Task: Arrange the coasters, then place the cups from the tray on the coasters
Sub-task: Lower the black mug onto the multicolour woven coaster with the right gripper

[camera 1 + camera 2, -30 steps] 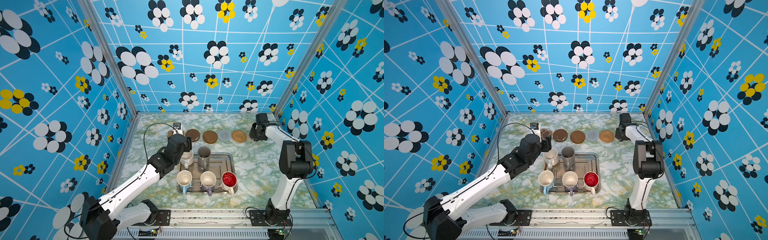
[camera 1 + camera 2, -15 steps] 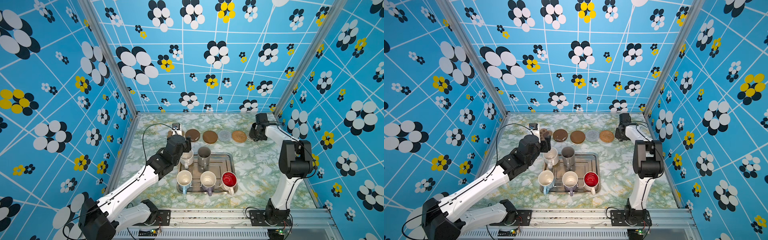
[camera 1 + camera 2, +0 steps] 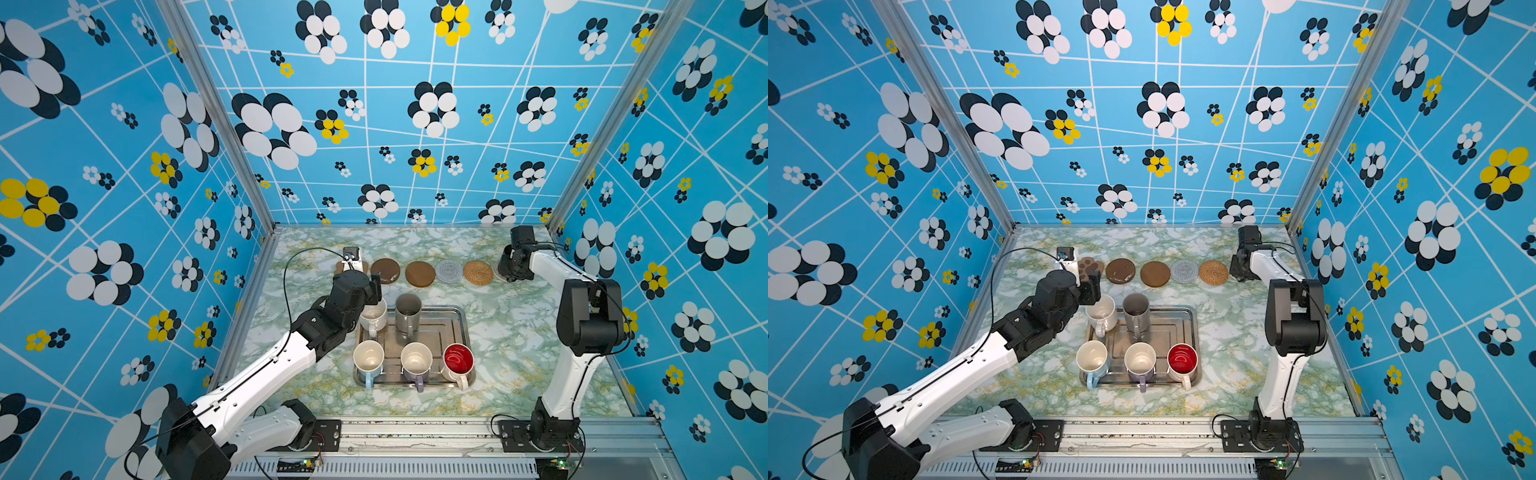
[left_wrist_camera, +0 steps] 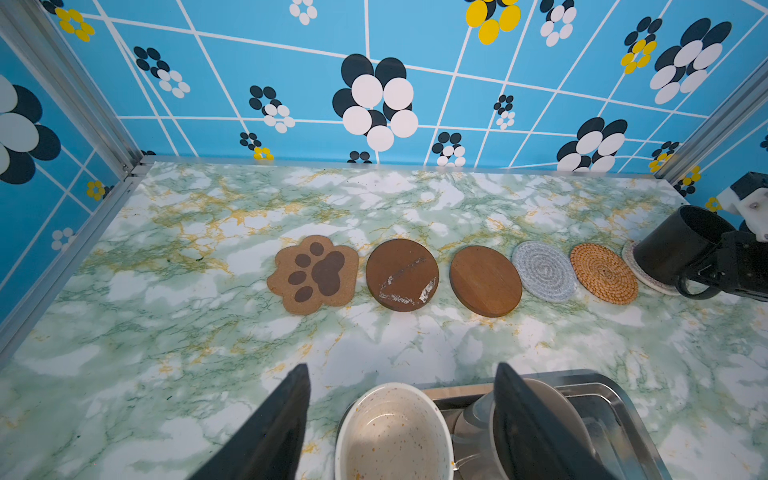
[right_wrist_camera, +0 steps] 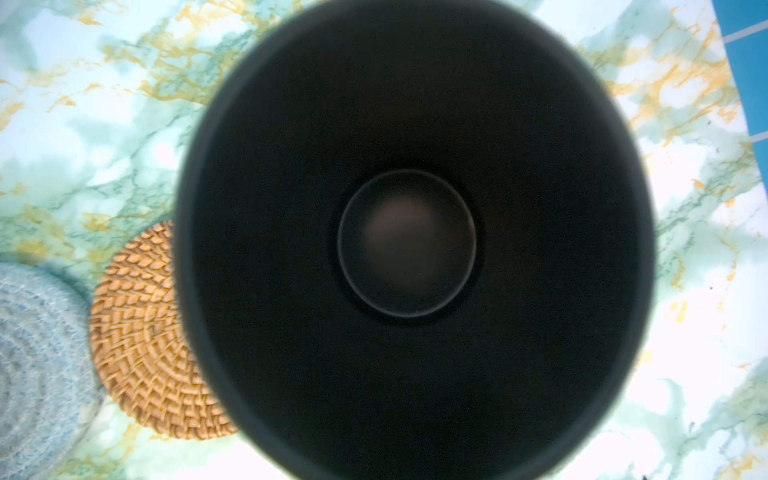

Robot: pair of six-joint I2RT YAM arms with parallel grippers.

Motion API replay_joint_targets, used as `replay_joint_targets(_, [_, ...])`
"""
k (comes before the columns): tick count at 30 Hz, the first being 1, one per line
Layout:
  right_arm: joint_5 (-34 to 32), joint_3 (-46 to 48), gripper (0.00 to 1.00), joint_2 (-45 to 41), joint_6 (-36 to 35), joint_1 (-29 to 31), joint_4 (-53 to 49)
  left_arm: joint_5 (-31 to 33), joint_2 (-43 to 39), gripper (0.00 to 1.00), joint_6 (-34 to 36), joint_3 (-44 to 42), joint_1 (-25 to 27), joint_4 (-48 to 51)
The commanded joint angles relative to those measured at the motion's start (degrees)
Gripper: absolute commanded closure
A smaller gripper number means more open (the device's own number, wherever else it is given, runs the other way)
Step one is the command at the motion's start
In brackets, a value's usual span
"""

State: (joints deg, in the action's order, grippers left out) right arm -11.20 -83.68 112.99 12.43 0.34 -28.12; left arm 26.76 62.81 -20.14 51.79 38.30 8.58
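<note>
- the left gripper [image 4: 401, 372] is hanging with its jaws part open above the cream-white mug [image 4: 392, 432], which is standing in the tray's [image 3: 458, 328] far left corner beside the tall grey mug [image 3: 408, 313].
- the right gripper [image 4: 725, 266] is clamping what seems to be the handle side of the black mug [image 4: 679, 245], which is standing on a pale coaster [image 4: 654, 280] at the row's right end.
- the light blue mug [image 3: 368, 360], lilac mug [image 3: 415, 360] and red-lined mug [image 3: 458, 359] are sitting along the tray's near edge.
- the paw coaster [image 4: 313, 274], two brown discs [image 4: 402, 274], woven coaster [image 4: 542, 270] and rattan coaster [image 4: 603, 273] are lying in a row behind the tray.
</note>
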Motion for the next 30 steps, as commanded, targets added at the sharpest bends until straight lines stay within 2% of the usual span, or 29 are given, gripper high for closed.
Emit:
replay_joint_targets(1, [0.0, -1.4, 1.0, -0.4, 0.4, -0.3, -1.6, 0.0, -1.3, 0.29, -0.3, -0.8, -0.3, -0.4])
replay_joint_targets(26, [-0.3, 0.1, 1.0, -1.4, 0.6, -0.3, -2.5, -0.2, -3.4, 0.29, -0.6, -1.9, -0.4, -0.4])
replay_joint_targets(30, [-0.3, -0.1, 0.9, -1.2, 0.6, -0.2, -2.7, -0.3, -3.5, 0.29, -0.6, -1.9, -0.4, -0.3])
